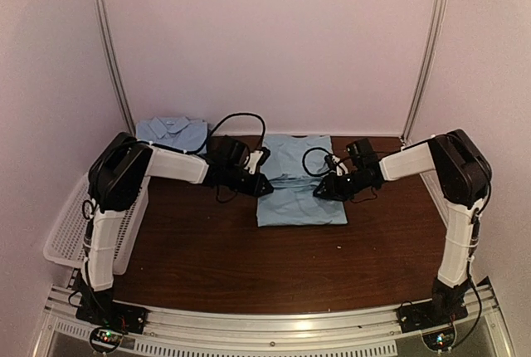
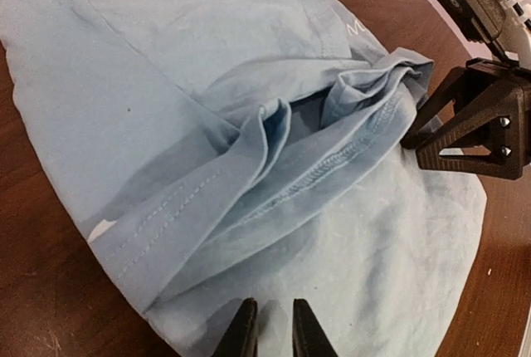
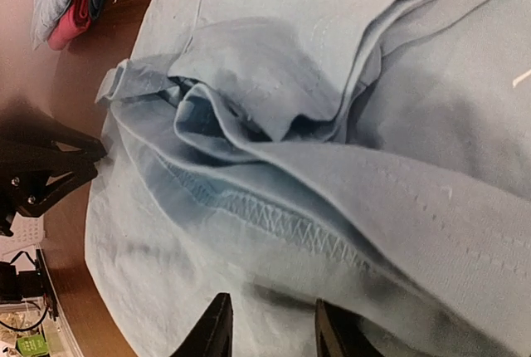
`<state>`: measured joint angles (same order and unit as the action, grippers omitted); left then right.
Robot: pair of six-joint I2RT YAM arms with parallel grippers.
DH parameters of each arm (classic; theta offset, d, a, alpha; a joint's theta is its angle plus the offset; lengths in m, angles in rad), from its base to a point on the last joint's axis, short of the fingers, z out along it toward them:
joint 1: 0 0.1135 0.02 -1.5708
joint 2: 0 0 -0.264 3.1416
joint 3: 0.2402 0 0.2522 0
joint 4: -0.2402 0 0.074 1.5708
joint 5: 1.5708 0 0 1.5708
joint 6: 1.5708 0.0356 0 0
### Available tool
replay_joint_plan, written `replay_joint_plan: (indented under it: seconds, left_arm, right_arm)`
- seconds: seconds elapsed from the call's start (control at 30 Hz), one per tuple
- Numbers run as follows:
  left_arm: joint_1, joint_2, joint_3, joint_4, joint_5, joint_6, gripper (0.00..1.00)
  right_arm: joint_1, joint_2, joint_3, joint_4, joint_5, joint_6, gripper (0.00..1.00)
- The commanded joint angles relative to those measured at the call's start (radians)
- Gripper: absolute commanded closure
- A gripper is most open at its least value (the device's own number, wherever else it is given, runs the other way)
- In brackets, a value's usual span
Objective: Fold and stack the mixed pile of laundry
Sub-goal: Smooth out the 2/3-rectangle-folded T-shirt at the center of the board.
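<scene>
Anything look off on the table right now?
Yes: the light blue cloth shirt on the brown wooden table has a rumpled ridge of stitched hem bunched across its middle instead of lying flat.

The shirt (image 1: 300, 198) was plain light blue, the bench (image 1: 216, 257) dark brown, the basket (image 1: 60, 241) white with perforations, the folded cloth (image 3: 79, 4) light blue

Light blue shirt (image 1: 300, 199) lies part-folded in the middle — hem bunched; folded collared polo (image 1: 172, 131) at far left.
</scene>
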<state>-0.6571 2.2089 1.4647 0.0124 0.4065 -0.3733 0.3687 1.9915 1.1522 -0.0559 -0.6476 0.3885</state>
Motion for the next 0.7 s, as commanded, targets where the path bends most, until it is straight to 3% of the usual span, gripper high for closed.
replay_joint_plan:
  seconds: [0.0,0.3,0.5,0.67]
  left_arm:
    - [0.005,0.081,0.106,-0.006,0.014,0.023,0.85]
    - [0.042,0.157,0.271,-0.046,-0.028,0.027,0.85]
    - [0.094,0.257,0.459,-0.121,-0.037,0.04,0.83]
    - [0.097,0.091,0.319,-0.039,-0.097,0.083,0.77]
  right_arm:
    - [-0.004,0.062,0.101,0.011,0.006,-0.02,0.66]
    - [-0.033,0.147,0.247,-0.015,0.046,-0.022,0.67]
    - [-0.072,0.209,0.326,-0.041,0.059,-0.031,0.66]
    - [-0.073,0.114,0.327,-0.05,0.003,-0.035,0.63]
